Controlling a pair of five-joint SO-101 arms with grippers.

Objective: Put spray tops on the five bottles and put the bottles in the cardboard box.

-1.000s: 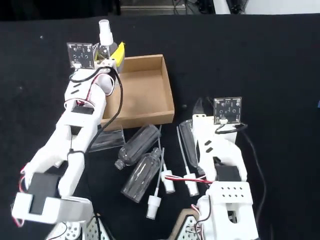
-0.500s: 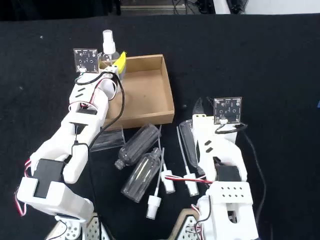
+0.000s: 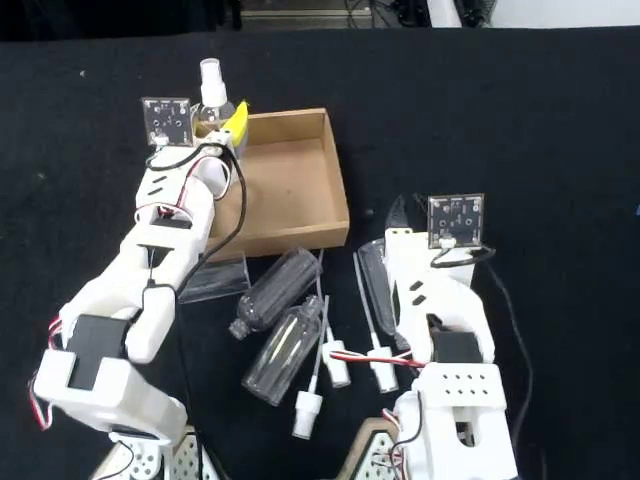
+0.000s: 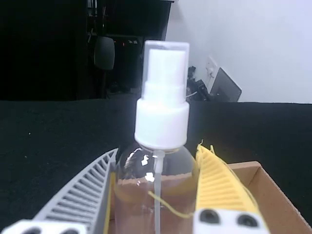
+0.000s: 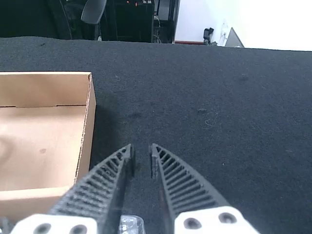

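My left gripper (image 3: 218, 122) is shut on a clear bottle (image 3: 214, 106) with a white spray top (image 3: 211, 75), held upright over the far left corner of the cardboard box (image 3: 290, 185). In the left wrist view the bottle (image 4: 157, 181) stands between the grey and yellow fingers, with its spray top (image 4: 162, 112) above them. My right gripper (image 3: 397, 212) rests near the box's front right corner; its fingers (image 5: 168, 178) are nearly together with nothing between them. Two capless bottles (image 3: 275, 290) (image 3: 285, 348) lie in front of the box, and a third (image 3: 375, 272) lies beside the right arm.
Three loose spray tops with long tubes (image 3: 308, 410) (image 3: 337, 368) (image 3: 382, 372) lie near the front edge between the arms. A clear piece (image 3: 215, 280) lies partly under the left arm. The box (image 5: 44, 141) is empty inside. Black cloth stretches bare to the right.
The left arm has shifted slightly, with the capped bottle moving a little nearer the box's far left corner. The right arm and the loose parts have not moved.
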